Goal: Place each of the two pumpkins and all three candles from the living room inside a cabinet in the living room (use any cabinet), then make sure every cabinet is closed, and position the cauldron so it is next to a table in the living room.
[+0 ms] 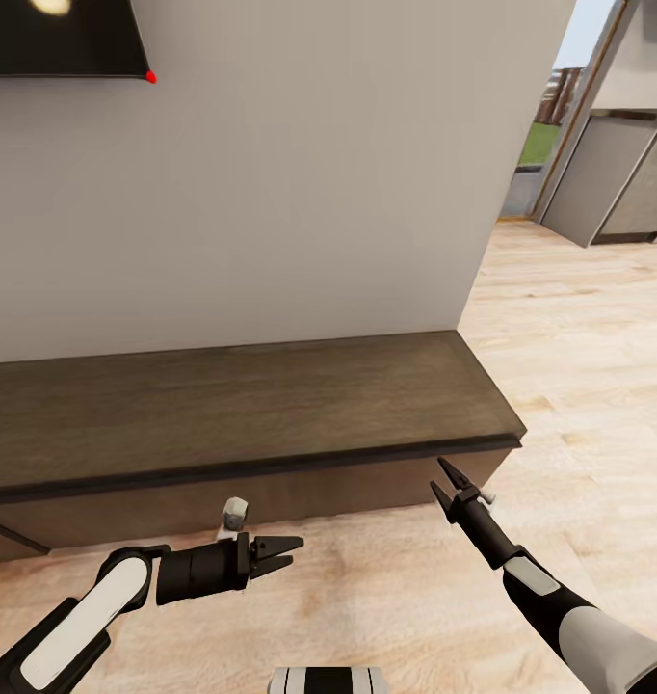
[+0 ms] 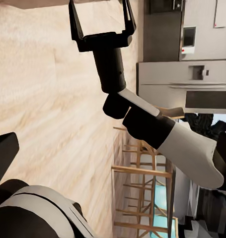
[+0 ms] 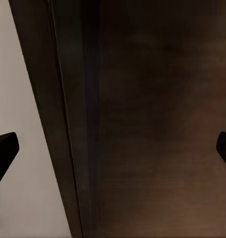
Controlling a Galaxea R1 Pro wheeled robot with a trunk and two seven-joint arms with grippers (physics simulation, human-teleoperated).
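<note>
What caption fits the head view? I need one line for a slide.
Both open grippers, left and right, hover low before the closed cabinet, nothing on its top.

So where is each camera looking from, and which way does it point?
Head view: from the head, down at the long dark-brown wood cabinet; left end effector and right end effector show, both open.
Left wrist view: across the light wood floor toward the right end effector.
Right wrist view: close at the cabinet; its dark fingertips show.
Shared: head and right wrist both see the cabinet.
</note>
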